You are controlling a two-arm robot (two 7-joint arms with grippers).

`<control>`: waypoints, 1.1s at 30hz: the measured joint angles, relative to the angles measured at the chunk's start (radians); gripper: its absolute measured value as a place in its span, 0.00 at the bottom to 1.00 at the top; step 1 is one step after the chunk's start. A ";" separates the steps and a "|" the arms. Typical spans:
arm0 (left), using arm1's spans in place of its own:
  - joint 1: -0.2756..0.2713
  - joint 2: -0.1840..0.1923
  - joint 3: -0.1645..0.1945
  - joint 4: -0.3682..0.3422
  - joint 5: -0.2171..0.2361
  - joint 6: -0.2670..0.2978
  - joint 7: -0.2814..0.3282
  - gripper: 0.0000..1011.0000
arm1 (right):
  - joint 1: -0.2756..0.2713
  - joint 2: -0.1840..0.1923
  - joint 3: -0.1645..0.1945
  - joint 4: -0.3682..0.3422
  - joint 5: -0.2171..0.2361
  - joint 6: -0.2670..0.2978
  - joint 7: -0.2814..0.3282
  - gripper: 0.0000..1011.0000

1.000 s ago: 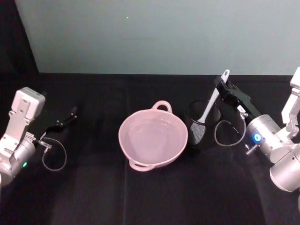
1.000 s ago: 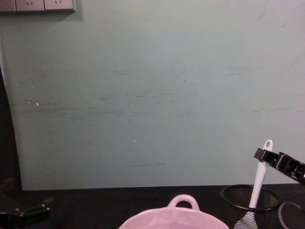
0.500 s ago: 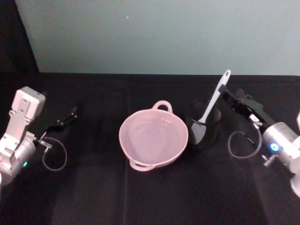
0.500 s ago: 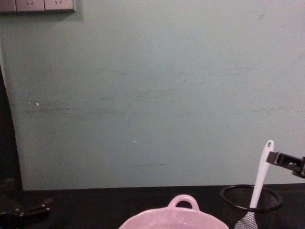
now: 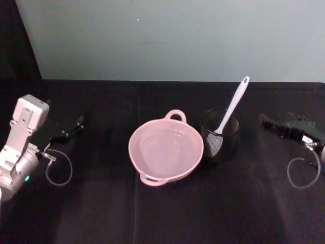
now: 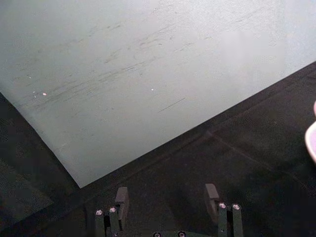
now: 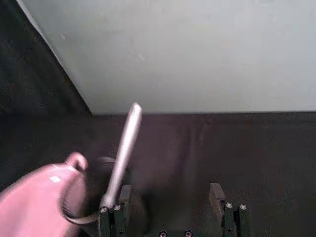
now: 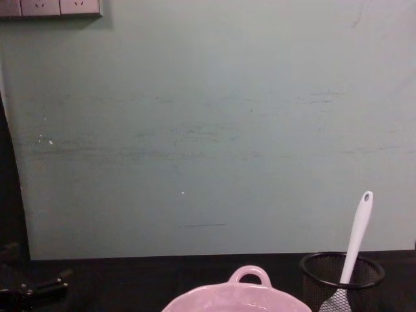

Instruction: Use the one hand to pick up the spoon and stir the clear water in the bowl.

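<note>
White plastic spoon [image 5: 231, 105] stands tilted in the black wire-mesh cup [image 5: 220, 136], just right of the pale pink glossy bowl [image 5: 166, 149].
The black right gripper [image 5: 277, 126] hovers well right of the cup, jaws apart and empty; the left gripper [image 5: 68, 130] sits far left, fingers spread.

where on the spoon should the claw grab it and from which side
Grip the spoon on its upper handle, the bare white stretch above the rim of the black mesh cup. Its paddle head sits down inside the cup, so the handle alone is free, and it leans up toward the right. The right claw, open and level to the cup's right, could come in sideways from there, closing across the slim handle, probably just under the hole.
</note>
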 joint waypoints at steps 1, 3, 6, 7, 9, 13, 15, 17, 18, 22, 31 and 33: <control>0.000 0.000 0.000 0.000 0.000 0.000 0.000 1.00 | 0.008 0.003 -0.011 0.014 -0.014 0.001 -0.003 0.99; 0.000 0.000 0.000 0.000 0.000 0.000 0.000 1.00 | 0.039 0.003 -0.047 0.063 -0.067 -0.010 -0.008 0.99; 0.000 0.000 0.000 0.000 0.000 0.000 0.000 1.00 | 0.083 -0.027 -0.091 0.144 -0.148 -0.088 -0.007 0.99; 0.000 0.000 0.000 0.000 0.000 0.000 0.000 1.00 | 0.093 -0.037 -0.099 0.167 -0.167 -0.115 -0.006 0.99; 0.000 0.000 0.000 0.000 0.000 0.000 0.000 1.00 | 0.122 -0.069 -0.126 0.235 -0.229 -0.217 0.001 0.99; 0.000 0.000 0.000 0.000 0.000 0.000 0.000 1.00 | 0.165 -0.120 -0.159 0.345 -0.328 -0.387 -0.002 0.99; 0.000 0.000 0.000 0.000 0.000 0.000 0.000 1.00 | 0.180 -0.138 -0.166 0.383 -0.360 -0.441 -0.011 0.99; 0.000 0.000 0.000 0.000 0.000 0.000 0.000 1.00 | 0.195 -0.154 -0.176 0.420 -0.407 -0.491 -0.034 0.99; 0.000 0.000 0.000 0.000 0.000 0.000 0.000 1.00 | 0.202 -0.161 -0.183 0.436 -0.433 -0.509 -0.046 0.99; 0.000 0.000 0.000 0.000 0.000 0.000 0.000 1.00 | 0.211 -0.168 -0.199 0.449 -0.494 -0.531 -0.071 0.99; 0.000 0.000 0.000 0.000 0.000 0.000 0.000 1.00 | 0.212 -0.173 -0.203 0.452 -0.528 -0.533 -0.085 0.99; 0.000 0.000 0.000 0.000 0.000 0.000 0.000 1.00 | 0.212 -0.172 -0.203 0.452 -0.526 -0.533 -0.085 0.99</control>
